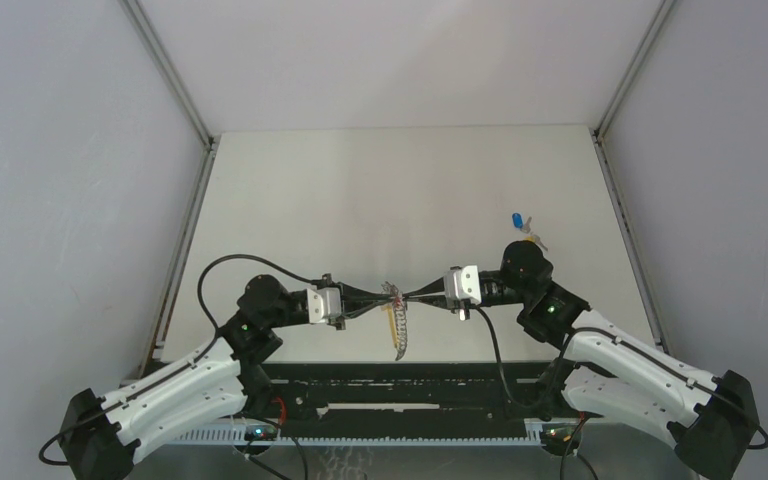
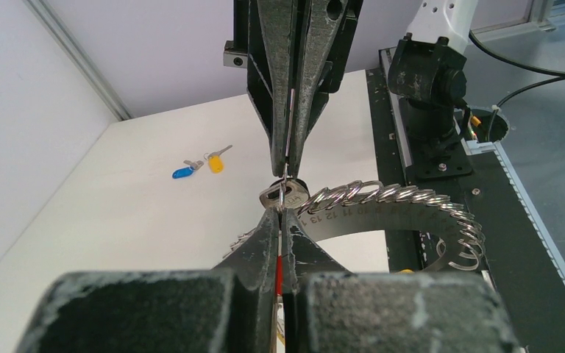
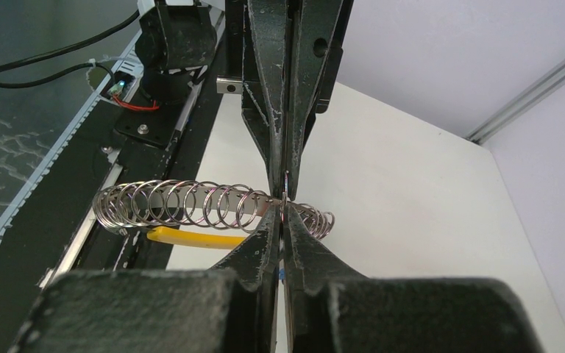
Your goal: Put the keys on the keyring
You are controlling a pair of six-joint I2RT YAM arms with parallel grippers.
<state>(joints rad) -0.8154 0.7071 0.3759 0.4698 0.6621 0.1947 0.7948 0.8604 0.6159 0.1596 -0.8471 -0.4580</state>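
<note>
The keyring (image 1: 401, 335) is a curved metal band carrying many wire rings (image 2: 397, 197), with a yellow section (image 3: 184, 237). It hangs between the two grippers above the table's near edge. My left gripper (image 2: 283, 209) is shut on it, with a red sliver between its fingers. My right gripper (image 3: 284, 209) is shut on it tip to tip from the other side, a blue speck in its gap. A silver key head with a black rim (image 2: 283, 195) sits right at the meeting tips. A blue-headed key (image 2: 182, 173) and a yellow-headed key (image 2: 215, 163) lie on the table (image 1: 390, 190), near the right arm.
Grey walls with metal rails enclose the white table on three sides. The black mounting rail (image 1: 400, 395) with cables runs along the near edge, under the hanging keyring. The right arm's base (image 2: 430, 81) stands on the black rail.
</note>
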